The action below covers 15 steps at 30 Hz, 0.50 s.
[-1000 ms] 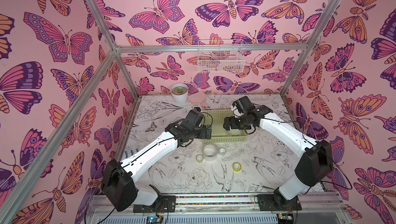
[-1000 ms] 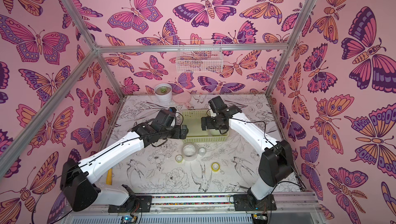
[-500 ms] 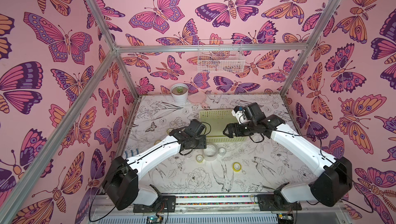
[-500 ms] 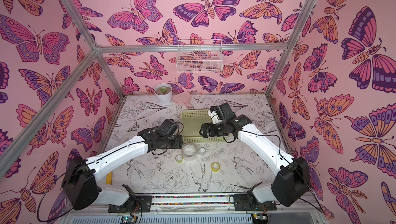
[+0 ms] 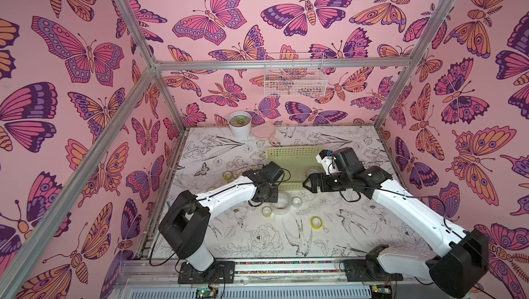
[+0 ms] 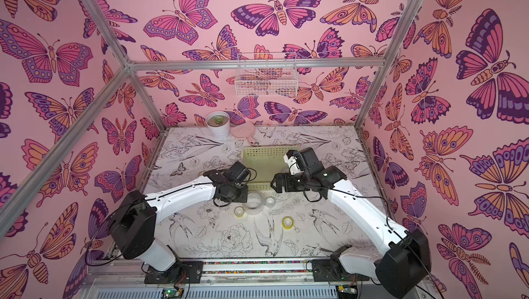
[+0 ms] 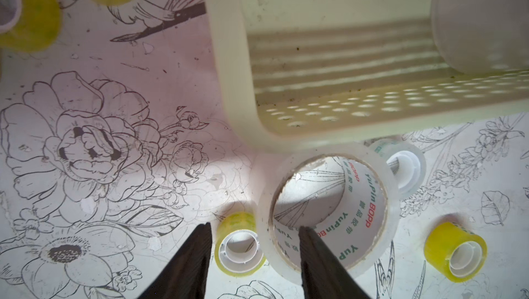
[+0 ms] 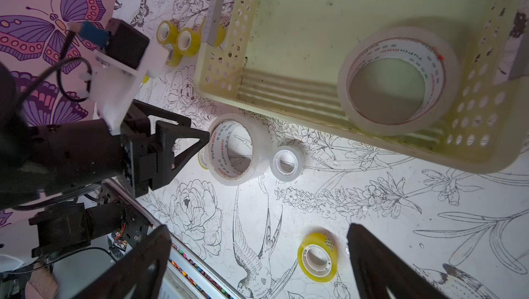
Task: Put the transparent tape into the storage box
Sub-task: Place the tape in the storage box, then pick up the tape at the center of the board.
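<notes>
The pale yellow-green storage box [image 5: 294, 154] [image 6: 269, 154] [image 8: 229, 54] stands mid-table, and one wide whitish roll [image 8: 398, 128] lies inside it. In front of the box sit another wide roll of transparent tape [image 5: 282, 201] [image 7: 369, 197] [image 8: 262, 151], a small clear roll [image 5: 296, 201] [image 7: 406, 168] and a small yellow roll [image 5: 266, 211] [image 7: 240, 249]. My left gripper [image 7: 253, 226] is low over them and partly open. One finger stands inside the wide roll's core, the other beyond the small yellow roll. My right gripper [image 5: 306, 184] [image 8: 259, 227] hangs wide open above the table, holding nothing. Another yellow roll [image 8: 316, 257] lies below it.
More yellow rolls [image 5: 227, 175] [image 8: 177, 37] lie left of the box. At the back stand a white plant pot [image 5: 240, 124] and a pink paddle-shaped thing [image 5: 263, 131]. A white wire basket [image 5: 294, 78] hangs on the back wall. Metal frame posts border the table.
My left arm came forward from the box down to the rolls, its jaws narrowing. My right arm drew back from over the box toward its front edge, still open.
</notes>
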### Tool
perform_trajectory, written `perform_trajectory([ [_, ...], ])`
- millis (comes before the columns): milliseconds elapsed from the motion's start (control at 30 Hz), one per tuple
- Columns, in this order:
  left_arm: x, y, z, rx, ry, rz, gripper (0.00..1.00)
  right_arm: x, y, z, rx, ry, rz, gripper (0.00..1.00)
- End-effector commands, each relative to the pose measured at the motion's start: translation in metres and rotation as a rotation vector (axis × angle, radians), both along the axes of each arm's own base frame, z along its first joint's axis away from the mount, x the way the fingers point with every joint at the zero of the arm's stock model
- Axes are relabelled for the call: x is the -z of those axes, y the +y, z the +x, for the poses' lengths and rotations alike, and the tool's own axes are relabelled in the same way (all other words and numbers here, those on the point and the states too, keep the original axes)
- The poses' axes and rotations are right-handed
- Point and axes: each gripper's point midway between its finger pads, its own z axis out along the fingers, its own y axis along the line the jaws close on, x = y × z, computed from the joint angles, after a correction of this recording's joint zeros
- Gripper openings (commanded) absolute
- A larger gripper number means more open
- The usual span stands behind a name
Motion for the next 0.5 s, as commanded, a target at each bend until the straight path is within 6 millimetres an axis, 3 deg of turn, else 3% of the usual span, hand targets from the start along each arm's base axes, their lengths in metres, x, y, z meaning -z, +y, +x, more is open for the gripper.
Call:
perform_trajectory([
  [0,0.009,-0.001,-0.001,0.034,0.028,0.046,0.52,-0.002,-0.002,0.002,0.027,-0.016,0.001,0.99],
  [300,0.023,-0.002,0.001,0.049,0.043,0.097,0.39,0.003,-0.007,0.002,0.06,-0.008,-0.01,0.99],
  [467,0.024,-0.004,-0.001,0.063,0.036,0.11,0.25,0.004,-0.007,0.002,0.066,-0.007,-0.006,0.99],
])
